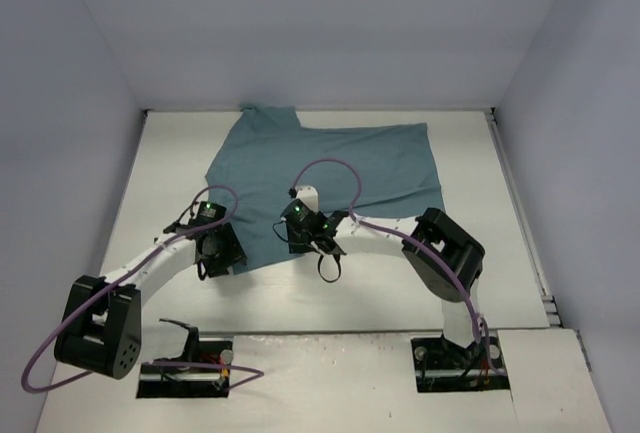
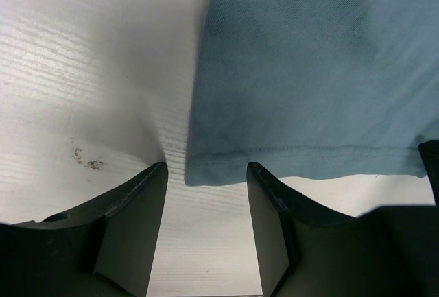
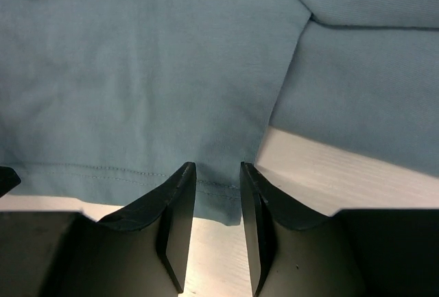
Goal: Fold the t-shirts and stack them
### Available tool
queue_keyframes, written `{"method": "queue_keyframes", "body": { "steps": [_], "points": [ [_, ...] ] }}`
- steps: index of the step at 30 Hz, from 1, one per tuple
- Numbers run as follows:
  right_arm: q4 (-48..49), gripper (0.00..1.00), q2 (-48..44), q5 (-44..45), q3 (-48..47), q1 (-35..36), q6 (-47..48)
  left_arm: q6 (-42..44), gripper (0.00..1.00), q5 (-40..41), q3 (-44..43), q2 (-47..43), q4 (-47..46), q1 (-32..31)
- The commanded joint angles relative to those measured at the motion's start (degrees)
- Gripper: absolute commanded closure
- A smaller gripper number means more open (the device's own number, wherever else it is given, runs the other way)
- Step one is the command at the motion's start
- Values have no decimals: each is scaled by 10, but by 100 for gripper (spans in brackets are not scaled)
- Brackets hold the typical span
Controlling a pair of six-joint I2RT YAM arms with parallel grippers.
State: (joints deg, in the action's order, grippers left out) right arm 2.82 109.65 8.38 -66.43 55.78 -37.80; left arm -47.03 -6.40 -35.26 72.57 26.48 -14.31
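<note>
Teal, soft cloth short-sleeved t-shirt (image 1: 330, 178) lies partly folded, flat on the white surface (image 1: 170, 163). My left gripper (image 2: 206, 173) hangs parted at its near left hem corner. My right gripper (image 3: 217, 173) stands narrowly parted at another hem corner. Neither grips. The shirt looks light and floppy, so I judge the stitched hem corners the best places to pinch.

One teal t-shirt (image 1: 330, 178), one white table (image 1: 180, 153), one left hand (image 2: 206, 167), one right hand (image 3: 217, 167) (two in all)

The t-shirt (image 1: 340, 168) lies spread on the table (image 1: 505, 273), toward its far edge.
</note>
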Motion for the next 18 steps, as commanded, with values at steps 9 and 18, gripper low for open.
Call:
{"method": "queue_keyframes", "body": {
  "steps": [9, 18],
  "points": [
    [-57, 69, -41, 96, 5, 21, -34, -1, 53, 4, 4, 30, -33, -1],
    [-75, 70, -50, 109, 15, 25, -41, -3, 54, -4, 19, 38, -36, -3]
  ]
}}
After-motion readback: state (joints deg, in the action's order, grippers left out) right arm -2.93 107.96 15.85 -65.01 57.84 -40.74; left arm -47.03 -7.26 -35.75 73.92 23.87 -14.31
